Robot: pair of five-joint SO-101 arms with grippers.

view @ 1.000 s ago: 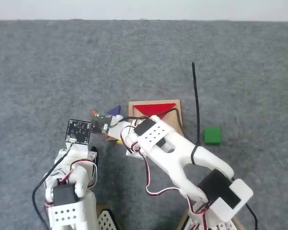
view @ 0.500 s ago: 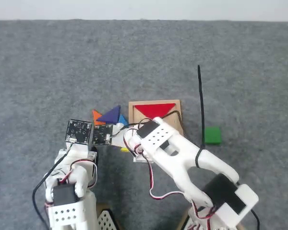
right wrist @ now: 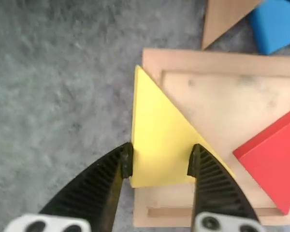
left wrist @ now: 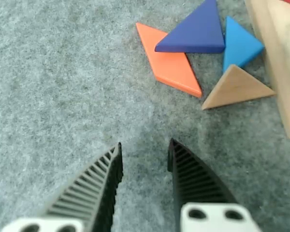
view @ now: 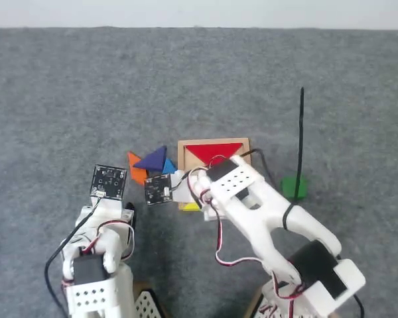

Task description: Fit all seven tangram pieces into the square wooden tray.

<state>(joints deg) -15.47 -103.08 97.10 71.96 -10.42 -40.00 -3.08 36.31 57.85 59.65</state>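
High view: the square wooden tray (view: 212, 140) lies on the grey carpet (view: 199, 79), with a red triangular piece (view: 214, 152) inside along its far wall. Just beside the tray, on the left arm's side, are a dark blue triangle (view: 154, 159), an orange parallelogram (view: 136, 171) and a light blue triangle (view: 168, 165). A green square block (view: 292, 187) sits well apart on the other side

Left wrist view: the left gripper (left wrist: 144, 153) hangs over bare carpet, jaws parted and holding nothing. A plain wooden triangle (left wrist: 237, 88) lies just beside the tray wall

Right wrist view: the right gripper (right wrist: 159, 162) clamps a yellow triangle (right wrist: 157, 135) by its edges. The piece overlaps the tray's corner rim and part of the recess
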